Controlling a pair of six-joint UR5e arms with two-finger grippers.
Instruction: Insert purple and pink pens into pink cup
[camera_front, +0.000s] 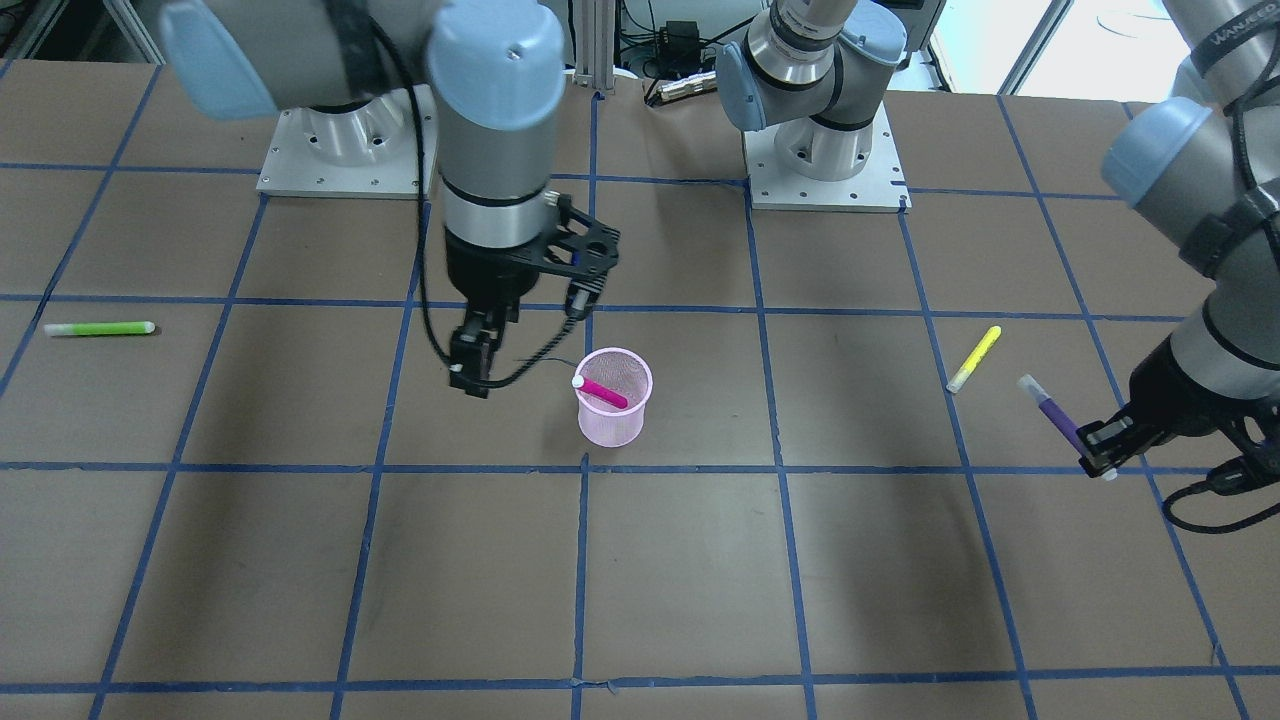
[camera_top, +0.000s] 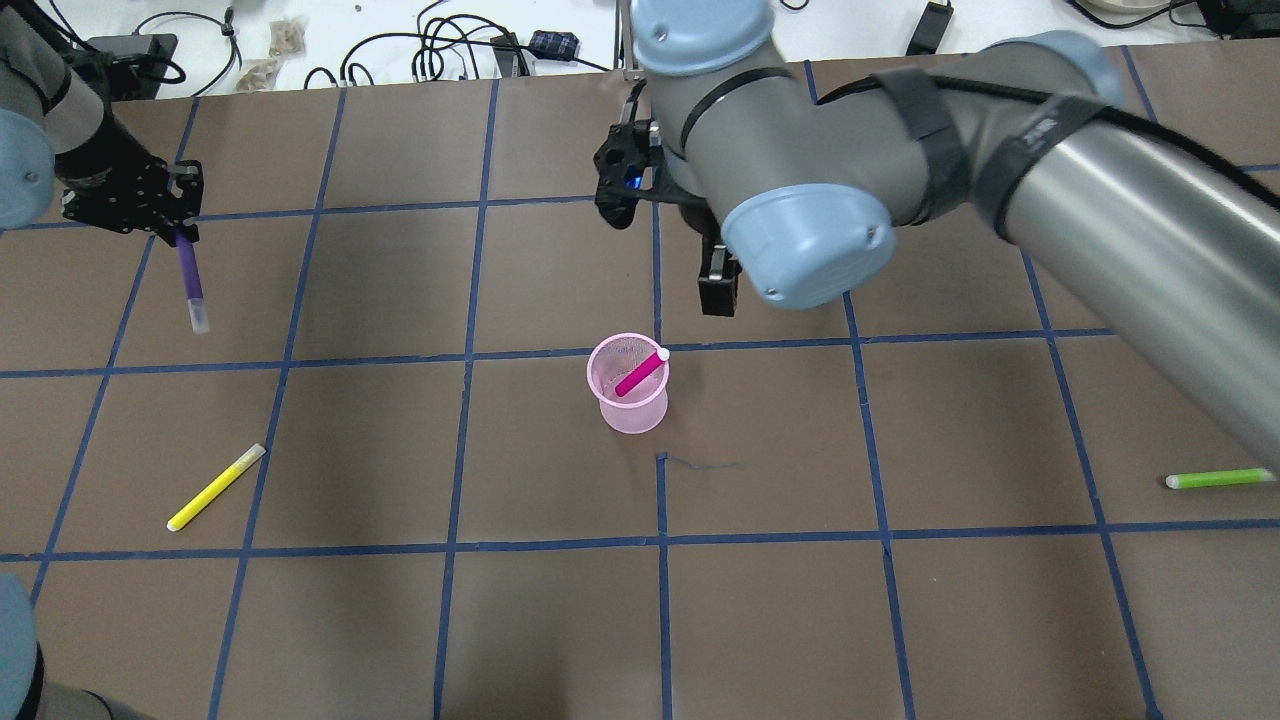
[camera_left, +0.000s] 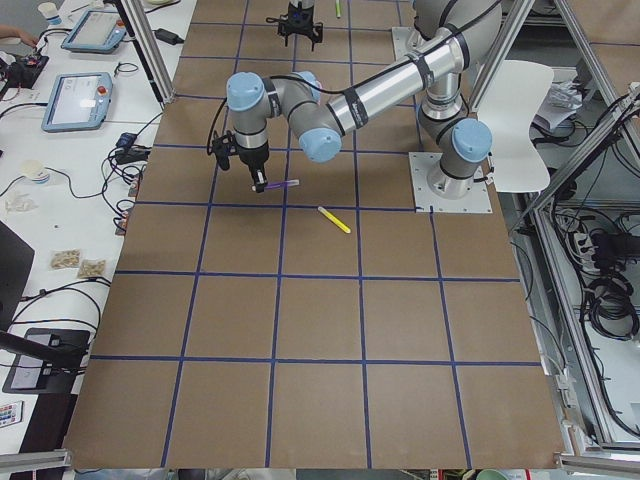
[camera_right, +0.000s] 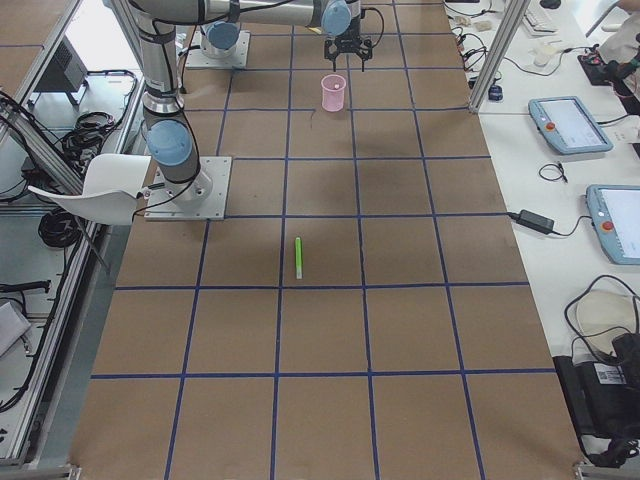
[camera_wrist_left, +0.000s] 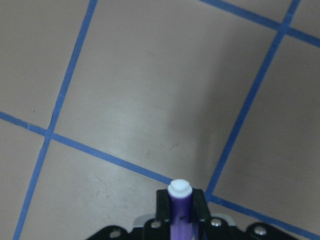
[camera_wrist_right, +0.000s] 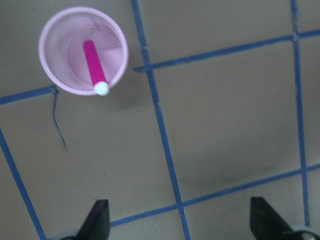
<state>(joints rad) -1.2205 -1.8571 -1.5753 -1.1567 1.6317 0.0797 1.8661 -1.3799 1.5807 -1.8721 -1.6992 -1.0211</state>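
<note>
Now left tool (camera_top: 178, 236) clamps cylindrical purple pen (camera_top: 189, 282); right tool (camera_front: 470, 378) gapes beside mesh cup (camera_top: 630, 412).

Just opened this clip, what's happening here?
The pink pen leans inside the pink cup, its white cap at the rim. The right gripper hangs open and empty beside the cup. The left gripper, off to the side, grips the purple pen above the table, so that one is not yet in.
</note>
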